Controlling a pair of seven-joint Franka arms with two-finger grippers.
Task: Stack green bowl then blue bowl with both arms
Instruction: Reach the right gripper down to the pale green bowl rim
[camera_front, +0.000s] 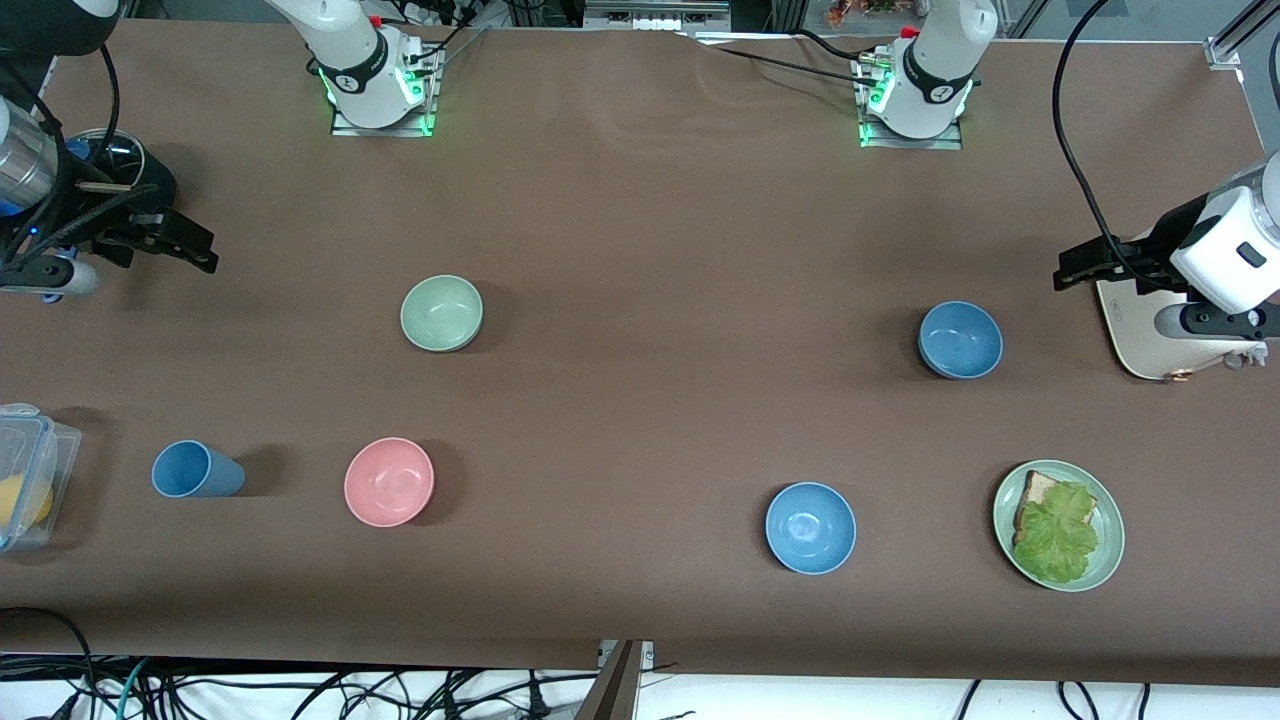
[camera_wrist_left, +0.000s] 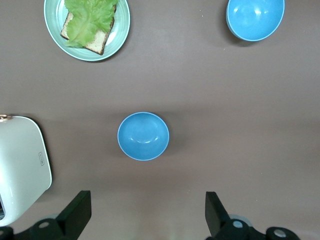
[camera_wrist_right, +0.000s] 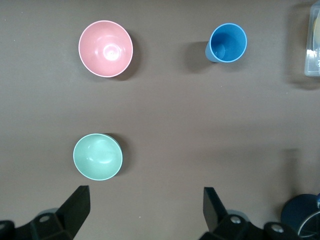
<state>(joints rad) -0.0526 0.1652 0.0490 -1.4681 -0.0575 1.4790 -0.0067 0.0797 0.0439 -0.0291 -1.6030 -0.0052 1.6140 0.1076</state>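
Note:
The green bowl (camera_front: 442, 313) stands upright on the brown table, toward the right arm's end; it also shows in the right wrist view (camera_wrist_right: 97, 156). The blue bowl (camera_front: 960, 340), dull steel blue, stands toward the left arm's end and shows in the left wrist view (camera_wrist_left: 143, 136). My right gripper (camera_front: 190, 248) (camera_wrist_right: 145, 196) is open and empty, over the table at the right arm's end, well apart from the green bowl. My left gripper (camera_front: 1072, 268) (camera_wrist_left: 147, 199) is open and empty, over the edge of a white appliance, apart from the blue bowl.
A pink bowl (camera_front: 389, 481), a blue cup (camera_front: 195, 470) and a clear box (camera_front: 25, 490) lie nearer the front camera than the green bowl. A brighter sky-blue bowl (camera_front: 810, 527) and a plate with bread and lettuce (camera_front: 1058, 525) lie nearer than the blue bowl. A white appliance (camera_front: 1140, 335) sits at the left arm's end.

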